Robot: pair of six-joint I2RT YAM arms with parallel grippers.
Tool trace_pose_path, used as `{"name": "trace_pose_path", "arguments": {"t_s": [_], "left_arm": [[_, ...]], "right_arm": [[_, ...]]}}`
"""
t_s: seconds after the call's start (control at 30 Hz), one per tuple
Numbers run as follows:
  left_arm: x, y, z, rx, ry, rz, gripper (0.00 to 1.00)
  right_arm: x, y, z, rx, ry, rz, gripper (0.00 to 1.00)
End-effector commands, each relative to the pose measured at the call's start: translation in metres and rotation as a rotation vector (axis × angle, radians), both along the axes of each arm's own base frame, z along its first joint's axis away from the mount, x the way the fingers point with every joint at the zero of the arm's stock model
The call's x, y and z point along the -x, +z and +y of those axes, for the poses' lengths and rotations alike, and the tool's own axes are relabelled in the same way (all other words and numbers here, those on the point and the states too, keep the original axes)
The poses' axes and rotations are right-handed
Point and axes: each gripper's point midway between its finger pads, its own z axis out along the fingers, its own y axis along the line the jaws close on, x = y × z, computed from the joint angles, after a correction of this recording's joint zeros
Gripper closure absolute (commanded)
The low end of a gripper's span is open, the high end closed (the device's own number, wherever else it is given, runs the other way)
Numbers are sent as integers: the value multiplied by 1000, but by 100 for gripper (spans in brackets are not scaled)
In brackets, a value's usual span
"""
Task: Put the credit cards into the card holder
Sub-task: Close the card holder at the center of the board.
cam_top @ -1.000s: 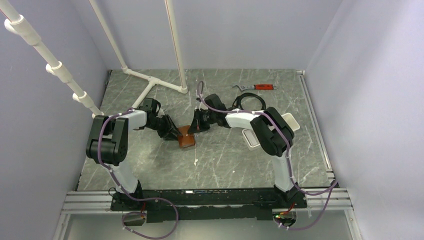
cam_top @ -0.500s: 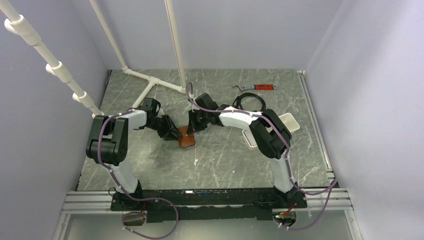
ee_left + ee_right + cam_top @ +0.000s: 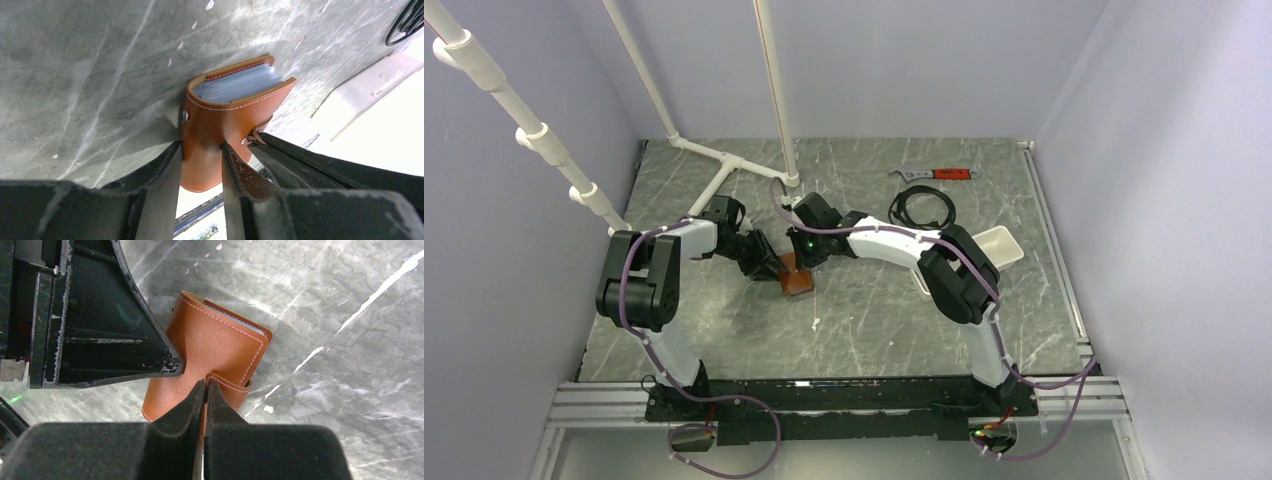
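My left pincer [image 3: 201,150] grasps the folded brown card holder [image 3: 220,115]; my right pincer [image 3: 205,387] clenched tight, tips against its closing tab [image 3: 232,385]

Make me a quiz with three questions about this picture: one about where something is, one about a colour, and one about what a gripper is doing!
1. Where is the card holder?
A in a drawer
B between the left gripper and right gripper
C on a shelf

2. What colour is it?
A green
B white
C brown

3. The right gripper's jaws are:
A shut
B wide open
C round a spoon

Answers:
1 B, the top view shows it where both arms meet.
2 C, it is brown leather.
3 A, its fingers press together.
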Motion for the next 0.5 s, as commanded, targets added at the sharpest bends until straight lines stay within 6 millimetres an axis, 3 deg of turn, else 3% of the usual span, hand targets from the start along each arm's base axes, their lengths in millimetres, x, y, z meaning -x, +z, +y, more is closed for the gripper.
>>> {"name": "trace_pose_path", "arguments": {"t_s": [0.0, 0.27, 0.47], "left_arm": [[2, 1, 3, -47, -3, -4, 63], [1, 2, 3, -48, -1, -10, 63], [2, 3, 4, -50, -2, -10, 63]], "right_arm": [[32, -38, 1, 116, 93, 45, 100], [62, -43, 16, -23, 142, 210, 98], [68, -46, 18, -128, 114, 319, 93]]}}
